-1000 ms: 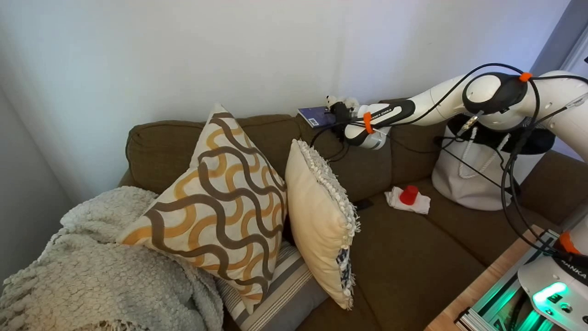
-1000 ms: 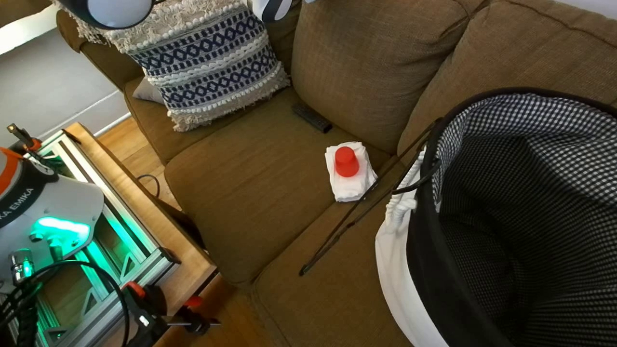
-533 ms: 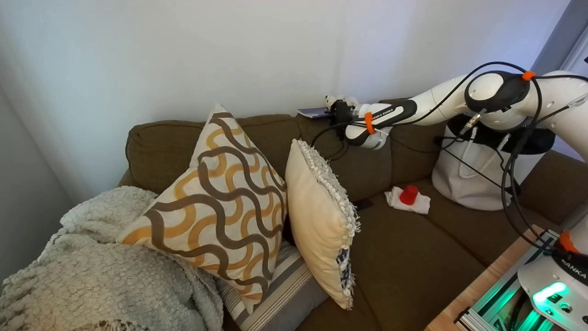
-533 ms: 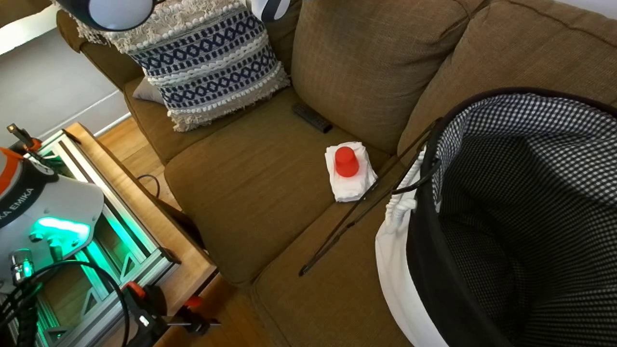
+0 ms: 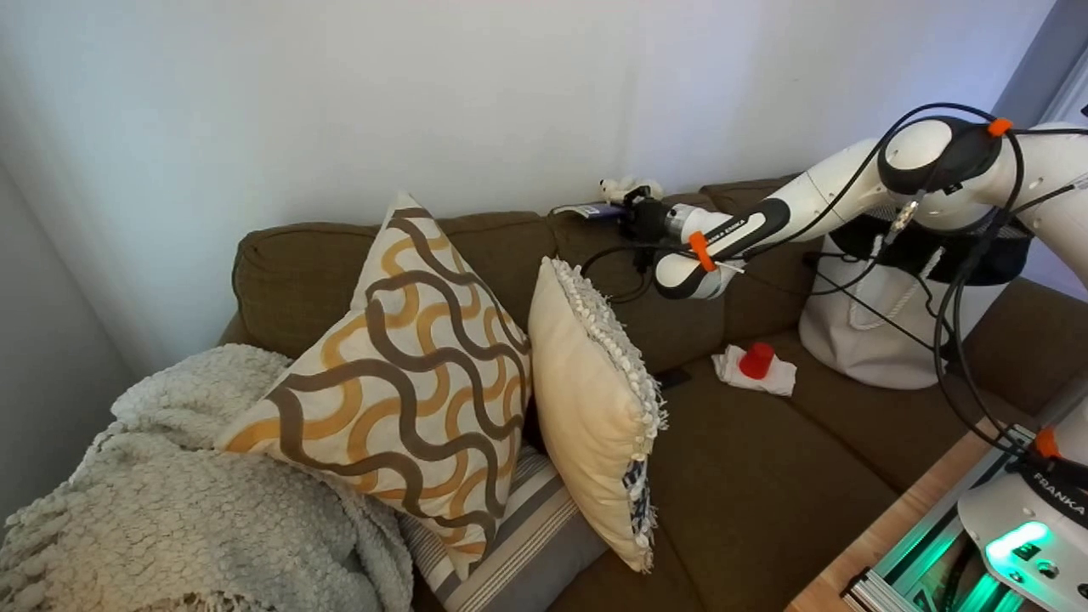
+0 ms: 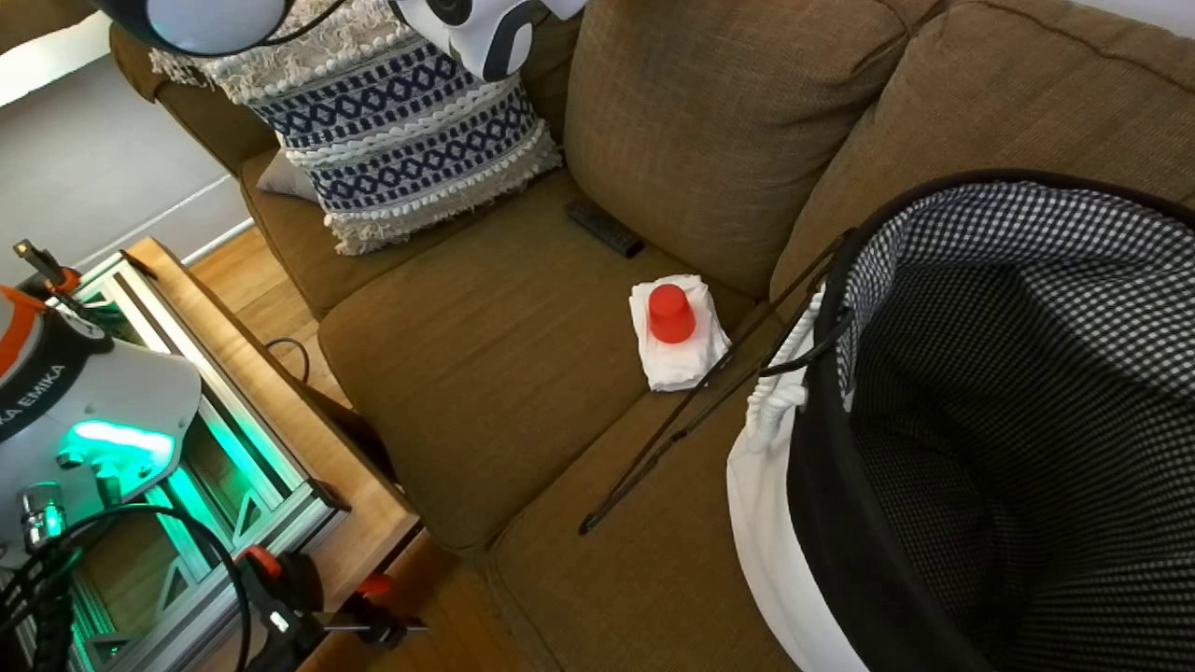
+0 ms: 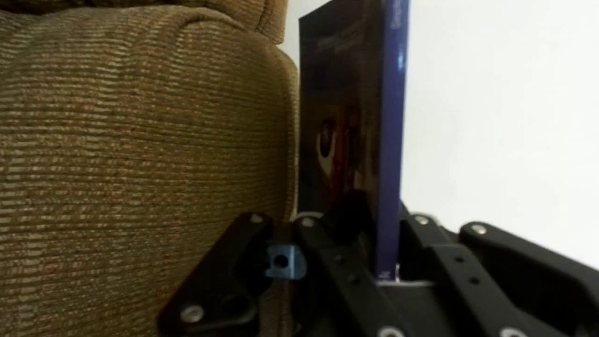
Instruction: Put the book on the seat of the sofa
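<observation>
The book (image 5: 586, 210) is at the top of the sofa backrest in an exterior view, seen nearly edge-on. My gripper (image 5: 637, 208) is at its right end. In the wrist view the book's purple spine (image 7: 392, 140) and dark cover stand between my fingers (image 7: 386, 224), which are shut on it. The sofa's brown seat (image 5: 748, 476) lies below and in front, and shows in the other exterior view too (image 6: 485, 364). There the gripper and book are out of view; only part of the arm (image 6: 476, 37) shows at the top.
A fringed pillow (image 5: 586, 408) and a patterned pillow (image 5: 425, 374) stand on the sofa. A red cup (image 6: 671, 314) on white cloth (image 6: 677, 364), a remote (image 6: 604, 229) and a large bag (image 6: 803, 523) are on the seat. A white plush toy (image 5: 625, 187) sits behind the gripper.
The book has tilted from showing its purple back to nearly edge-on, along with the gripper. The arm has since drawn back slightly from the wall, its gripper moving higher.
</observation>
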{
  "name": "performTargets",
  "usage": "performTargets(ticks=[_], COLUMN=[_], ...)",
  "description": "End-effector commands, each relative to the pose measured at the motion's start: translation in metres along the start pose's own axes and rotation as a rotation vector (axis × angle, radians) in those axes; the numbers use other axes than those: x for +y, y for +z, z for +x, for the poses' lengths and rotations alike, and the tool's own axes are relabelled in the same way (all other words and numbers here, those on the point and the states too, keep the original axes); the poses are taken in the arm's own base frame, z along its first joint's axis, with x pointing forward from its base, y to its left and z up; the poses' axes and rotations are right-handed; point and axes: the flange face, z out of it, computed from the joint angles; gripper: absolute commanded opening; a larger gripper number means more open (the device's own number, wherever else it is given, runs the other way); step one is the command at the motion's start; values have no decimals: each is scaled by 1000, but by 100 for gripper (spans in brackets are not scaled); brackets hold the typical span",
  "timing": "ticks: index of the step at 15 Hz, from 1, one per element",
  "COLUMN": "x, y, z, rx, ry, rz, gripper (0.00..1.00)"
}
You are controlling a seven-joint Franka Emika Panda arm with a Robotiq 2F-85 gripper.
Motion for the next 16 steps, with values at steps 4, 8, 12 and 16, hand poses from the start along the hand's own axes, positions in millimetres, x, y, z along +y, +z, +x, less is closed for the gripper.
performTargets(ticks=[4, 8, 12, 16], x=[-52, -65, -34, -32], y=[-57, -95, -145, -196], z=[-18, -18, -9, 0], rx=[-52, -37, 79, 237], ry=[-48, -41, -75, -124], rz=[182, 112, -101, -306], gripper=[4, 4, 4, 4])
